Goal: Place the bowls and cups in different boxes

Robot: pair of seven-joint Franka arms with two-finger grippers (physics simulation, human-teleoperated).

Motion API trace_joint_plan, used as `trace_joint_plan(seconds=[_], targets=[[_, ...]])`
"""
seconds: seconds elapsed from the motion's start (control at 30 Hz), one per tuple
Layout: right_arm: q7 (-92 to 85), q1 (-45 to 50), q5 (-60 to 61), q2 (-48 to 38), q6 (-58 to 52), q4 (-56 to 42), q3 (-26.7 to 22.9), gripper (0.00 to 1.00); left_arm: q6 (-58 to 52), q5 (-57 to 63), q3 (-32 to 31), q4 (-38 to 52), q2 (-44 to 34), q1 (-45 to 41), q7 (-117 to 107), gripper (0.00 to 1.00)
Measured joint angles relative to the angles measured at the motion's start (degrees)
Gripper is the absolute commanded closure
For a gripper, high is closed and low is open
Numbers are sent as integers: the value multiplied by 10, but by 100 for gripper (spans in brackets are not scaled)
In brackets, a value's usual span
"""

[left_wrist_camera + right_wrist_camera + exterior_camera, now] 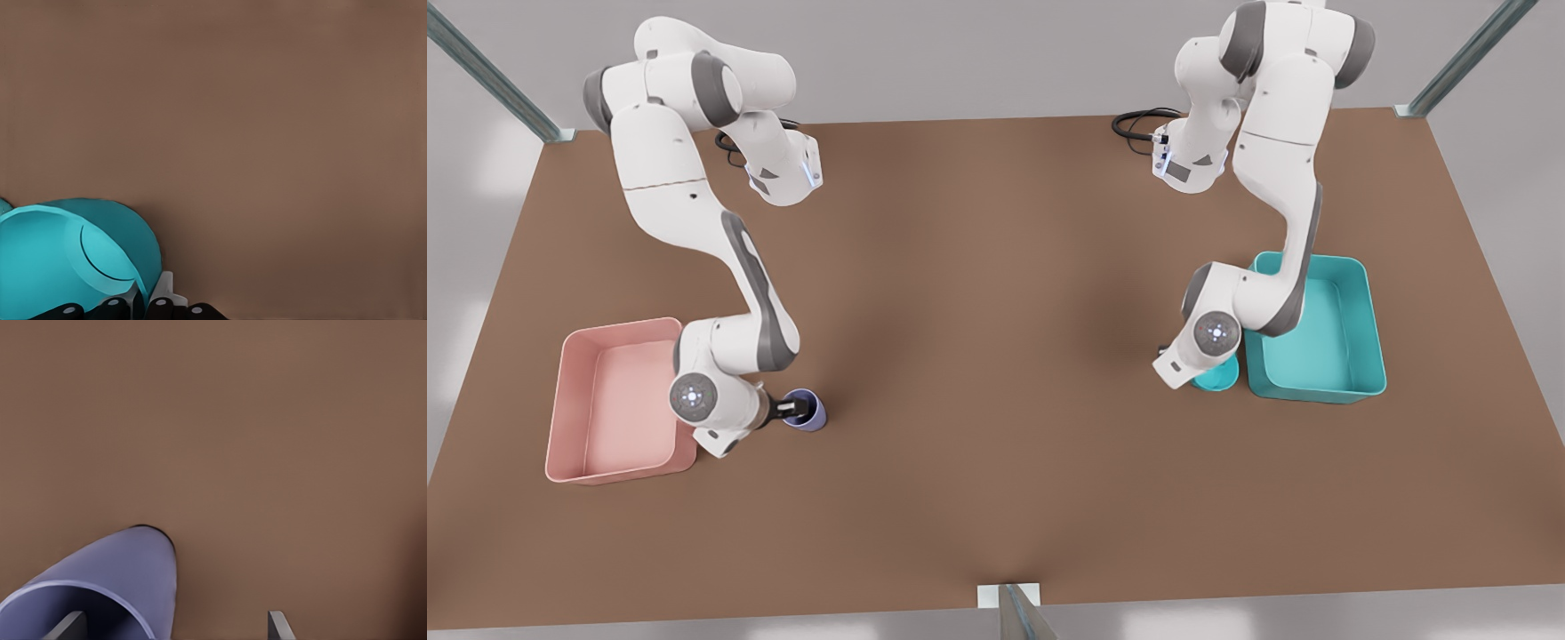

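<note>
The teal bowl (pixel 1218 374) sits just beside the teal box (pixel 1319 328), on the side toward the front view's left. My left gripper (pixel 1202 372) comes down on the bowl. In the left wrist view its fingers (pixel 163 295) pinch the rim of the tilted-looking bowl (pixel 60 260). The purple cup (pixel 807 412) stands on the table next to the pink box (pixel 617 402). My right gripper (pixel 797 409) is open astride the cup's wall. One fingertip (pixel 72 625) is inside the cup (pixel 113 577) and the other is outside it.
The brown table (pixel 996 356) stretches wide between the two arms. A black cable (pixel 1138 120) lies at the far edge by the arm at the front view's right. A metal post (pixel 1009 609) stands at the near edge.
</note>
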State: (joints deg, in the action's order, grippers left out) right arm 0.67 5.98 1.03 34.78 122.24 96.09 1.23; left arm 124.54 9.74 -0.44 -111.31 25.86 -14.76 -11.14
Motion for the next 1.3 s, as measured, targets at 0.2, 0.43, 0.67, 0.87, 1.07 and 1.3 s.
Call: trace_joint_plan(seconds=[0.2, 0.43, 0.67, 0.87, 1.07, 1.3], targets=[[4, -3, 1, 16, 11, 1, 1, 29, -134, 32, 23, 66, -120, 26, -33, 79], [4, 3, 14, 19, 15, -1, 1, 76, -172, 41, 105, 12, -111, 70, -47, 79], [1, 3, 17, -23, -3, -13, 2, 79, -56, 43, 111, -58, -40, 114, -53, 79], [-63, -97, 18, -87, -44, -37, -4, 79, -2, 42, 111, -60, -16, 121, -57, 39], [-172, -237, 18, -77, -64, -51, -6, 79, -58, 11, 78, 9, -100, 114, -35, 0], [-281, -296, 20, 33, -68, -110, -10, 79, -325, -58, -50, 299, -140, 100, -39, 0]])
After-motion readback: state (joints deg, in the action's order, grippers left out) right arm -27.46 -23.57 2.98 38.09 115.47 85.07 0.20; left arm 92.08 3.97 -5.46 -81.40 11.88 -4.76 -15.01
